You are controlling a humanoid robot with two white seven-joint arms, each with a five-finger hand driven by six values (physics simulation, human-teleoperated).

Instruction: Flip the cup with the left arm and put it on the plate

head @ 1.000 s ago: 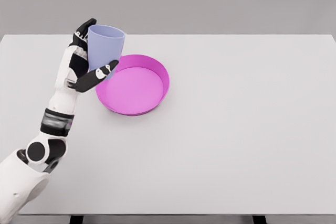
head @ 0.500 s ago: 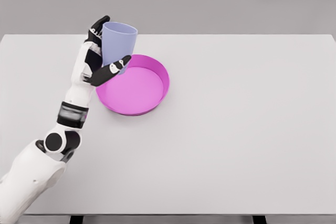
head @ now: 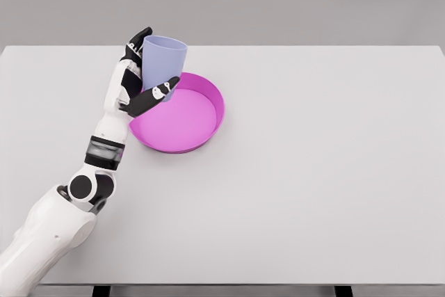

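Observation:
A pale blue cup (head: 163,63) is held upright, mouth up, above the far left rim of the magenta plate (head: 182,115). My left hand (head: 146,74) is shut on the cup, with the thumb across its lower front and the other fingers behind its left side. The cup's base is hidden by the thumb, so I cannot tell whether it touches the plate. The left arm rises from the lower left corner. The right arm does not show.
The white table (head: 313,172) spans the whole view, with its far edge just behind the cup. Nothing else stands on it besides the plate.
The left hand has carried the cup to the right, from beside the plate's left edge to over its far left rim. The cup stays upright.

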